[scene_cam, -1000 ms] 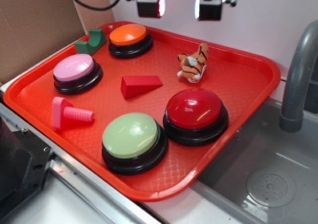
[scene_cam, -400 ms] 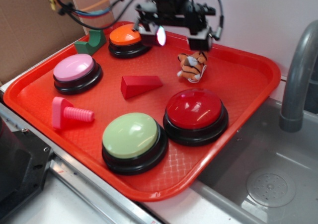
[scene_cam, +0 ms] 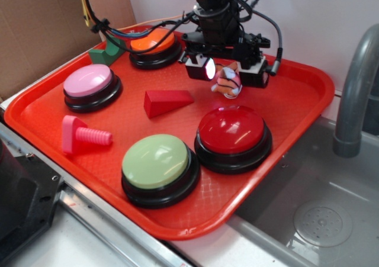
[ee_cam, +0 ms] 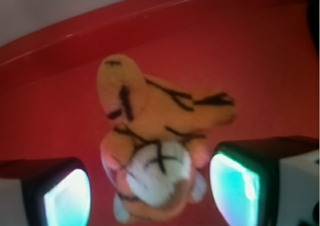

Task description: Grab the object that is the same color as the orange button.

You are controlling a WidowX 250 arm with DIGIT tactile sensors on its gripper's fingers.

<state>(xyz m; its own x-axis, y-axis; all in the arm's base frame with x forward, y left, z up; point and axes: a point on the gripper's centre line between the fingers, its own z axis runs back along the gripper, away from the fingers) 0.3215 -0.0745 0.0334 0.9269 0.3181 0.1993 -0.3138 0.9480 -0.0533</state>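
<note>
Jaws stand wide apart, one to each side of the plush tiger (scene_cam: pixel 228 81), and the gripper (scene_cam: pixel 228 73) is low over the red tray (scene_cam: pixel 308 95) with nothing yet clamped. In the wrist view the tiger (ee_cam: pixel 155 146) lies between the two pads (ee_cam: pixel 235 186), its white face toward the camera and its striped body running away toward the tray's raised rim; a gap shows on both sides, narrower on the right. Whether either pad touches the fur I cannot tell.

I judge that placement deliberate: the toy matches the dome of the orange button (scene_cam: pixel 155 44), which sits well behind and to the left of the jaws, so straddling the tiger sets up a plain pinch across its head and shoulders. The red button (scene_cam: pixel 233 138) lies just in front of the jaws, near enough that a deeper descent should mind its dome.

The tiger is soft, fuzzy fabric, orange with black stitched stripes and a white muzzle, lumpy and likely to squash under pressure. The tray is hard, glossy plastic with a fine waffle texture. The buttons, including the pink button (scene_cam: pixel 92 86) and green button (scene_cam: pixel 159 167) far from the jaws, are smooth shiny domes on black round bases. The red wedge block (scene_cam: pixel 167 102), left of the jaws, looks rigid and matte with flat sloped faces.
</note>
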